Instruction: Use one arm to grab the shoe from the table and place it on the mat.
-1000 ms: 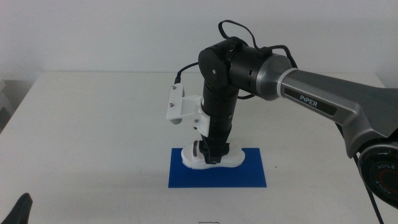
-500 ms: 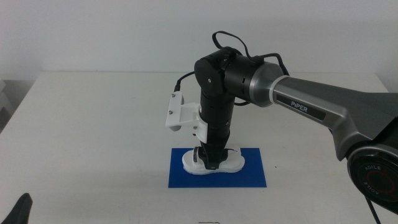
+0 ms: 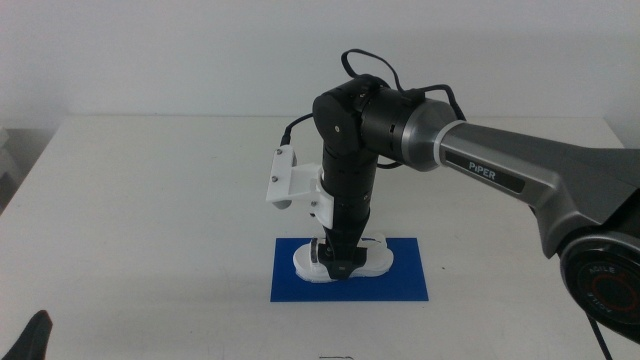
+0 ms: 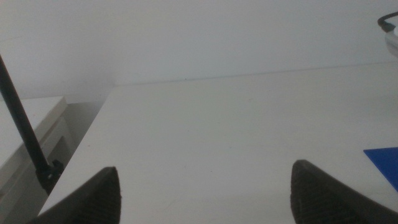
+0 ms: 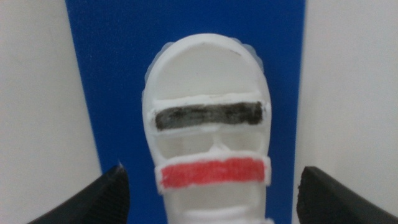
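I see small white strapped sandal (image 5: 208, 124) flat on thin dark blue mat (image 3: 400, 285), near table (image 3: 150, 200) front edge; right gripper (image 3: 335, 262) spread apart, straddling it, released for placement. Left gripper (image 4: 205, 193) spread, parked at front-left corner.

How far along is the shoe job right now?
Nearly done. The shoe lies on the mat, so the carry looks finished. The right gripper is down over it with its jaws spread wide of the shoe, which suggests release. Left to do: lift that arm clear. The left gripper waits, open, at the table's near corner.
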You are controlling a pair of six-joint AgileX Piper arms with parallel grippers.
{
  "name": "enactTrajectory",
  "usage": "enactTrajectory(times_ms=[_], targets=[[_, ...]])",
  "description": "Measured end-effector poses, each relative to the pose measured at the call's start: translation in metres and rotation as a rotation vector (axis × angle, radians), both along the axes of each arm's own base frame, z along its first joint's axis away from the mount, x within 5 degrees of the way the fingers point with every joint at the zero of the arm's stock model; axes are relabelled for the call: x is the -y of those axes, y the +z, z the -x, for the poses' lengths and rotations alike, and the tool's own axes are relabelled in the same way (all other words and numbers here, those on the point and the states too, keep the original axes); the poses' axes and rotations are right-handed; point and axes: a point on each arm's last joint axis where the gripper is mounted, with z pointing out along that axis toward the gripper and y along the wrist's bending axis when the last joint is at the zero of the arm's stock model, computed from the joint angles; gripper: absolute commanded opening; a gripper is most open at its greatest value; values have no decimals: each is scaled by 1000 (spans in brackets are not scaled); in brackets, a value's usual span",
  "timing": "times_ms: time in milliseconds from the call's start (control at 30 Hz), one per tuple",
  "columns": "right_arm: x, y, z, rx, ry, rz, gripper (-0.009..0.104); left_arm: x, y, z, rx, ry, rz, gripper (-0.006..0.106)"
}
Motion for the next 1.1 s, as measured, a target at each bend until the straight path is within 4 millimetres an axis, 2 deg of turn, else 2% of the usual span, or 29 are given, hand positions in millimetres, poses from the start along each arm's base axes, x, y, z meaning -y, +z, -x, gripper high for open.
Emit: enactTrajectory(times_ms=[100, 233, 300, 367, 467, 600, 800, 900, 1100], targets=[[2, 17, 3, 13, -50, -34, 87, 0, 0, 0, 0, 0, 0, 94], [24, 81, 11, 97, -206, -147, 87, 0, 0, 0, 0, 0, 0, 94], [49, 118, 19, 168, -344, -231, 86, 0, 0, 0, 0, 0, 0, 94], [76, 144, 28, 242, -467, -321, 86, 0, 0, 0, 0, 0, 0, 94], [122, 168, 48, 348, -658, -472, 84, 0, 0, 0, 0, 0, 0, 94], [173, 176, 78, 457, -846, -561, 82, 0, 0, 0, 0, 0, 0, 94], [229, 171, 125, 576, -1052, -665, 79, 0, 0, 0, 0, 0, 0, 94], [248, 162, 149, 639, -1104, -750, 79, 0, 0, 0, 0, 0, 0, 94], [269, 136, 197, 766, -1099, -881, 79, 0, 0, 0, 0, 0, 0, 94]])
